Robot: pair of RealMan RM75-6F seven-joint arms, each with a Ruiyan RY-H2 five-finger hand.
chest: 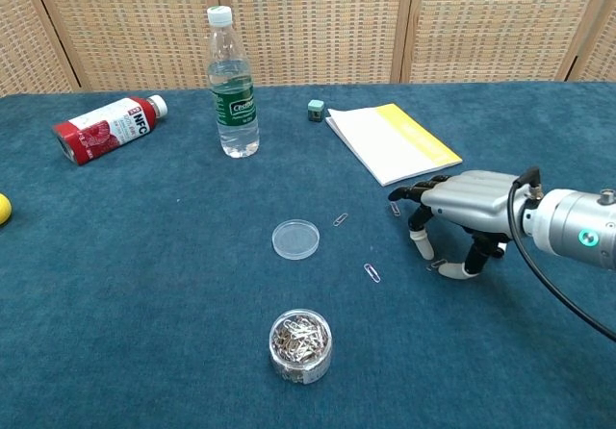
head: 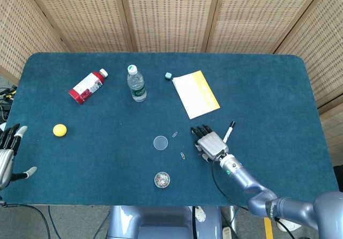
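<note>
Chest view: my right hand (chest: 469, 210), fingers curled down and holding nothing, rests on the table with a paper clip (chest: 437, 264) lying right at its fingertips (chest: 420, 243).

Head cam looks down; chest cam low, fwd; both share table (head: 278, 89).

Walls: woven wicker screen panels (head: 166, 14) in pale wooden frames are set behind the table.
Table: a dark blue felt cover (head: 278, 99) is laid over it.
Light: the scene is evenly lit.
</note>
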